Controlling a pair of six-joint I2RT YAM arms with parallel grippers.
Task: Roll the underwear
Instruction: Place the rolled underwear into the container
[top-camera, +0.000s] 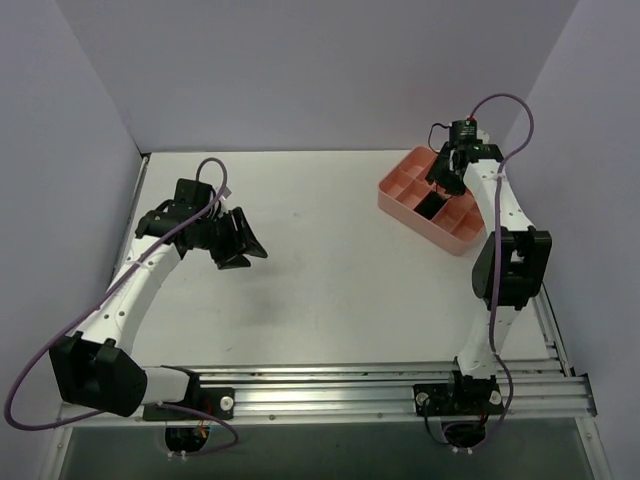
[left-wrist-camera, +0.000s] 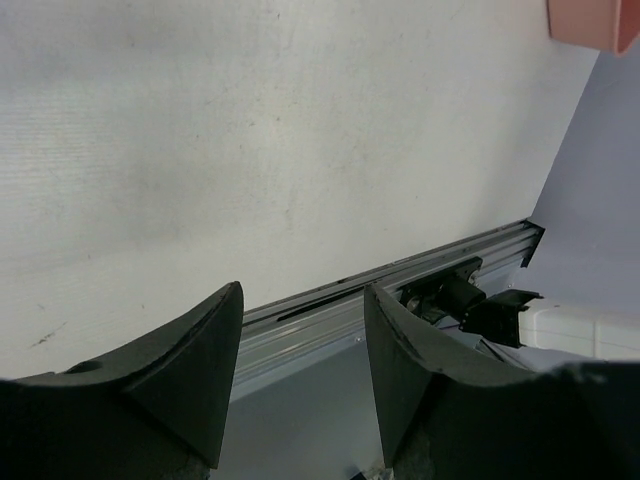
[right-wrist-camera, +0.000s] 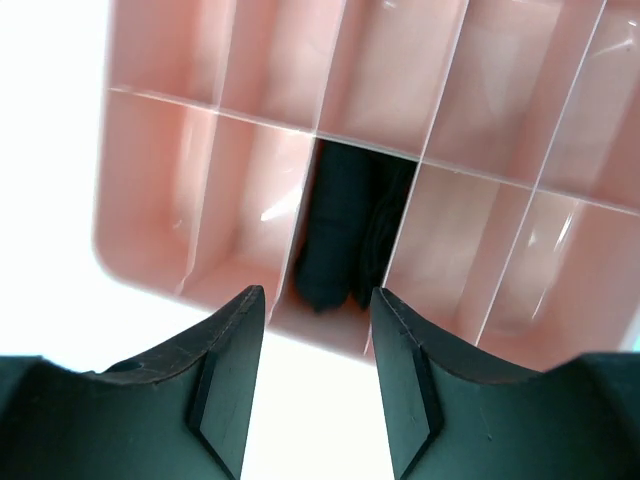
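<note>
The underwear (right-wrist-camera: 345, 225) is a black fabric roll lying inside one compartment of the pink tray (right-wrist-camera: 150, 180). From above, the underwear (top-camera: 432, 207) shows as a dark patch in the tray (top-camera: 400, 190) at the back right of the table. My right gripper (right-wrist-camera: 318, 300) hangs open just above it, nothing between its fingers, and in the top view the right gripper (top-camera: 445, 172) sits over the tray's far side. My left gripper (top-camera: 245, 245) stands open and holds nothing over the bare white table at the left. In its own view the left gripper (left-wrist-camera: 303, 295) points toward the near rail.
An aluminium rail (top-camera: 400, 385) runs along the table's near edge and carries both arm bases; the rail (left-wrist-camera: 400, 280) also shows in the left wrist view. Pale walls close in the left, back and right sides. Purple cables (top-camera: 520, 110) loop off both arms.
</note>
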